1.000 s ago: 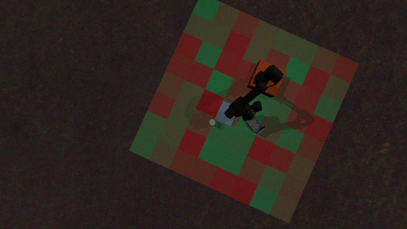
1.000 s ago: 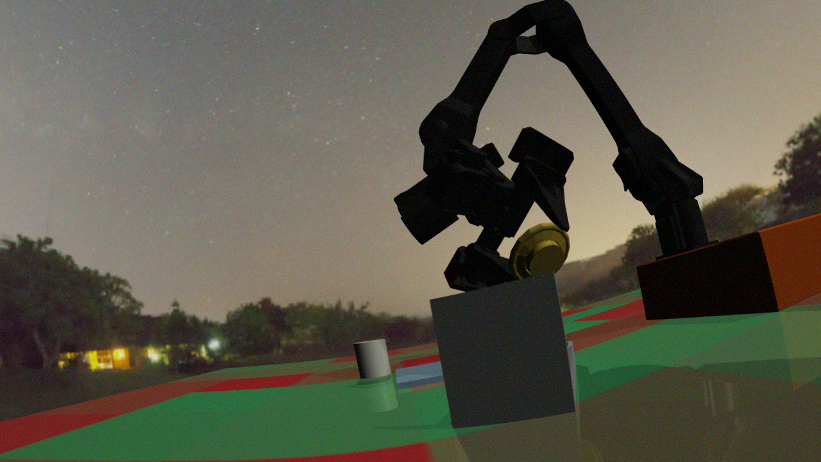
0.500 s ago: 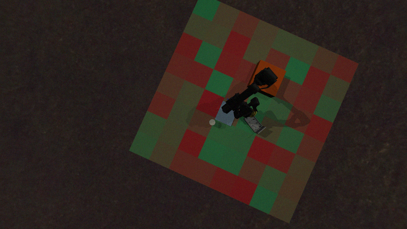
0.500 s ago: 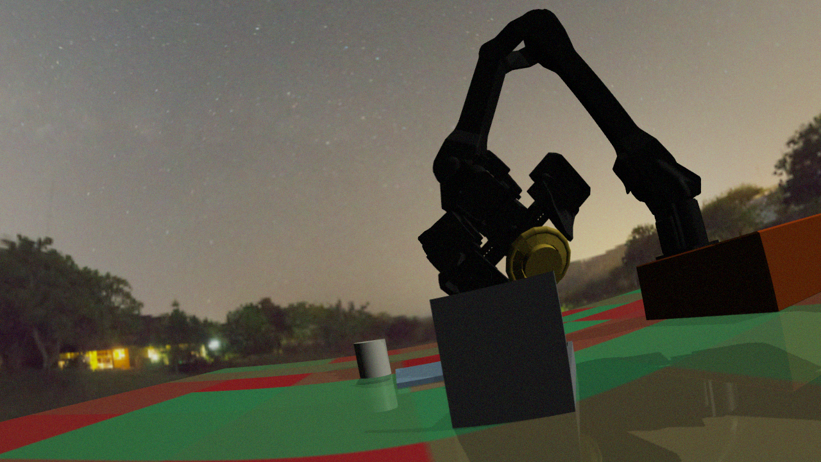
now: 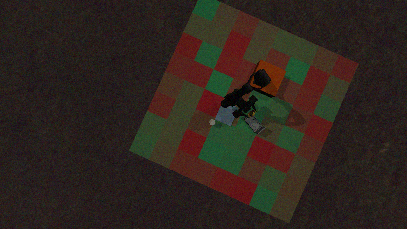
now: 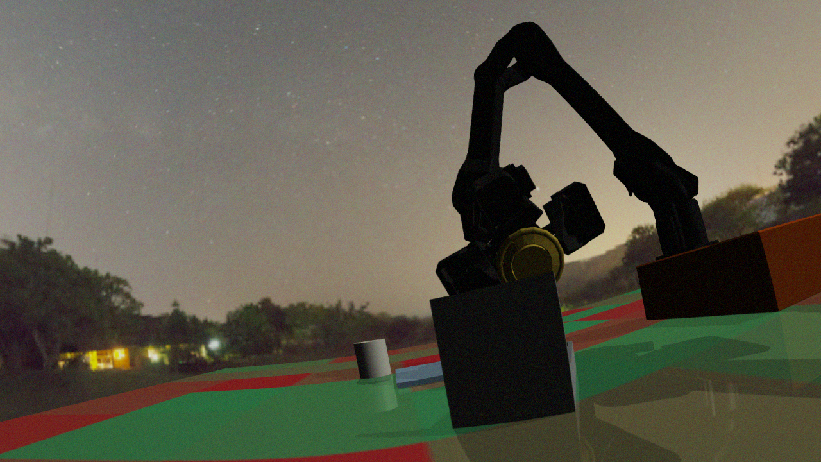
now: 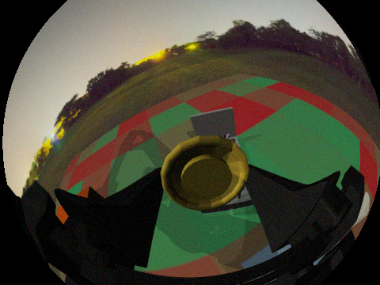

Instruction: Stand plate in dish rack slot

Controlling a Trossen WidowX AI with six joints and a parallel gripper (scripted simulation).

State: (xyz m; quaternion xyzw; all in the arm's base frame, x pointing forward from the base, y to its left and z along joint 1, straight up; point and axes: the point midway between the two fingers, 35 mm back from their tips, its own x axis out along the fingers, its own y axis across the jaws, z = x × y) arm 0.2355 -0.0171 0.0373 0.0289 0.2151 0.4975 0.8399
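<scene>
The round yellow plate (image 5: 251,113) (image 6: 530,256) (image 7: 206,178) is held by its rim, steeply tilted, close to upright. My gripper (image 5: 251,114) (image 6: 524,253) (image 7: 204,172) is shut on it, one finger on each side of the rim. The grey dish rack (image 5: 252,123) (image 6: 505,350) (image 7: 214,123) stands on the checkered floor, with a tall panel at its far end from the arm. The plate is above the rack's end nearest the arm, behind that panel in the exterior view. The panel hides the plate's lowest edge there, and the plate covers most rails in the wrist view.
A flat blue-grey slab (image 5: 226,115) (image 6: 417,375) (image 7: 263,256) lies beside the rack. A white cylinder (image 5: 211,122) (image 6: 372,359) (image 7: 363,210) stands beyond it. The arm's orange base block (image 5: 278,74) (image 6: 795,264) (image 7: 62,214) is behind the gripper.
</scene>
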